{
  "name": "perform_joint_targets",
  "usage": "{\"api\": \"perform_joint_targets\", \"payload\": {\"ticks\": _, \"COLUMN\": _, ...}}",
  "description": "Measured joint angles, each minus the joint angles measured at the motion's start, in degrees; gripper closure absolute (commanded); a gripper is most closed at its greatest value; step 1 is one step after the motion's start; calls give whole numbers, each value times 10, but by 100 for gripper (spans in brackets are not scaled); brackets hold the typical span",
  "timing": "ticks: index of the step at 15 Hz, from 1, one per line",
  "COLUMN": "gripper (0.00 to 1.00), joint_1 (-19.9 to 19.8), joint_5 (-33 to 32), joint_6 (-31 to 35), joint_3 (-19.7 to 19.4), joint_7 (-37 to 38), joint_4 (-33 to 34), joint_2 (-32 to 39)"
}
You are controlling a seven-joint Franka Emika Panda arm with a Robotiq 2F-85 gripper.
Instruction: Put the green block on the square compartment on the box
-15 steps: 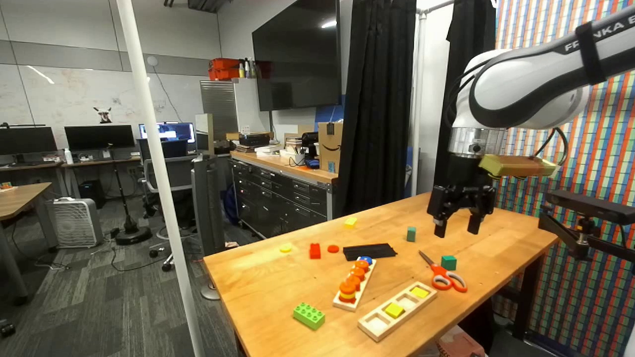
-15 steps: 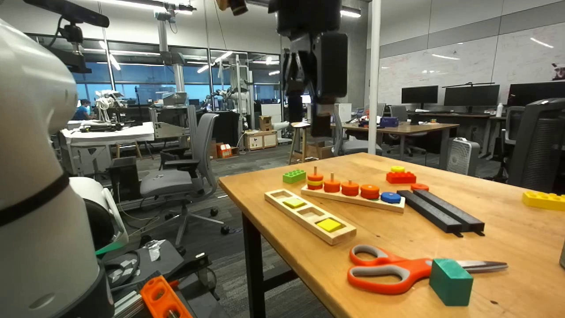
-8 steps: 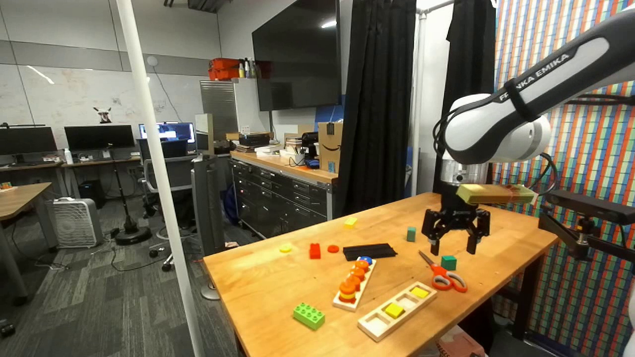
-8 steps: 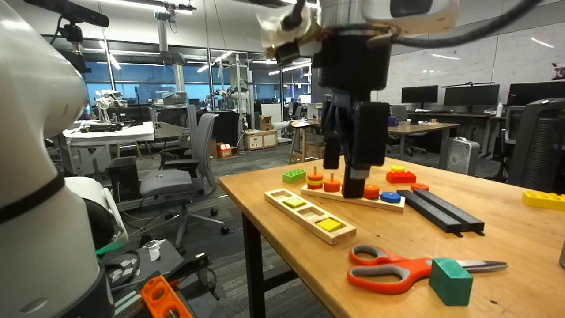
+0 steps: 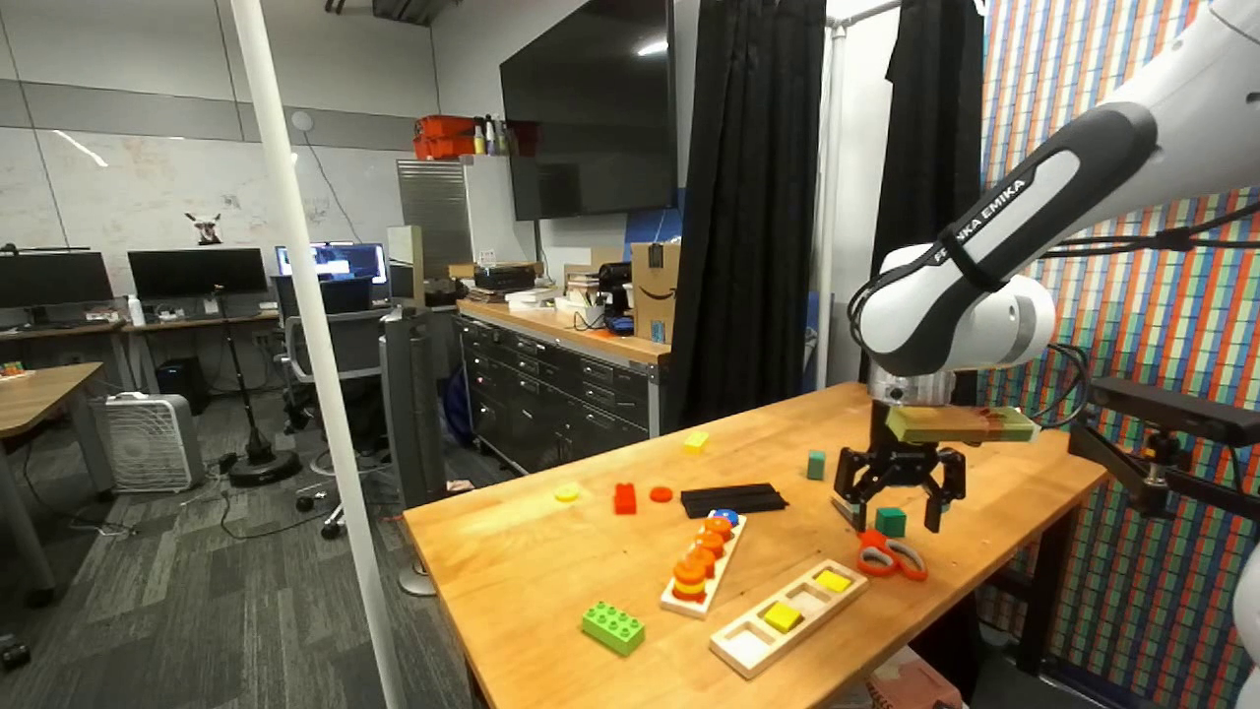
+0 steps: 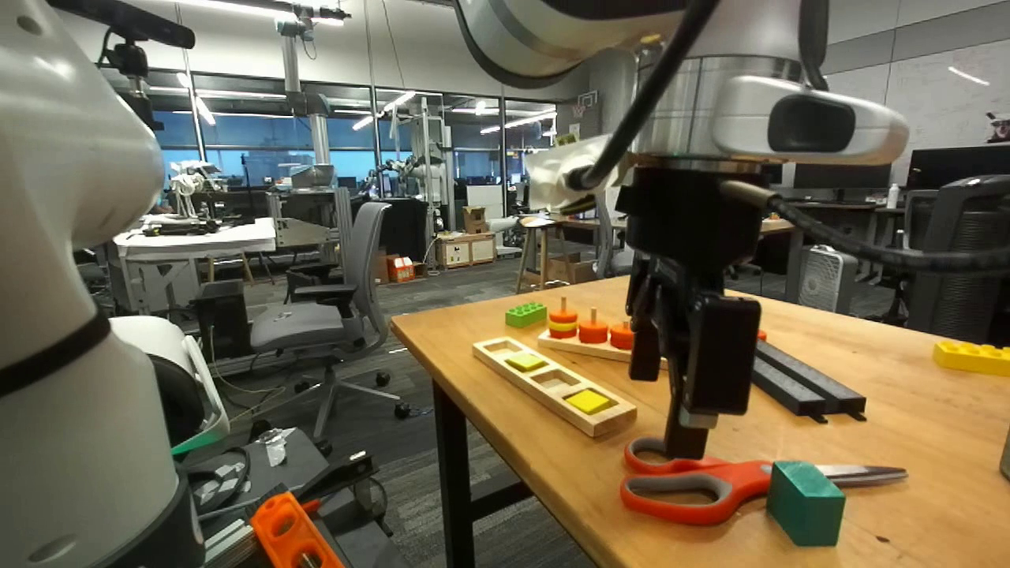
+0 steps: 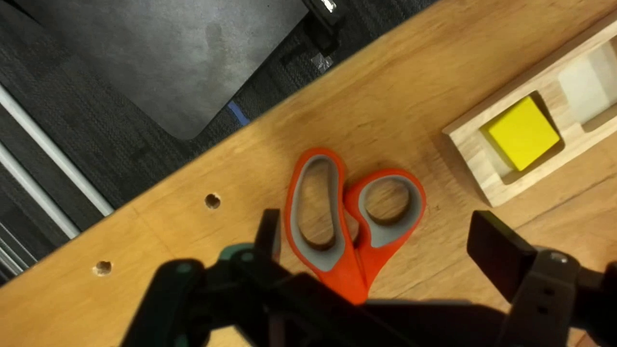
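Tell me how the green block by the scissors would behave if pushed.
The green block probably slides rather than rolls, given its flat faces. Its crisp edges suggest it's stiff. A push toward the scissors might snag, since they lie close.

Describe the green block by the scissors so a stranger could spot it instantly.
On the wooden table, find the orange-handled scissors. Right beside them sits the green block. It is teal and stud-free, unlike the lime-green brick, and closer to the scissors than the other teal block.

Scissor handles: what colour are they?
The handles are orange-red with grey linings, clearest in the wrist view.
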Motion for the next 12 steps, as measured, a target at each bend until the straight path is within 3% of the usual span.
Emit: {"api": "perform_joint_targets", "payload": {"ticks": 12, "gripper": 0, "joint_1": -13, "joint_5": 1, "joint_6": 27, "joint_3": -64, "joint_7": -1, "joint_4": 74, "joint_2": 100}}
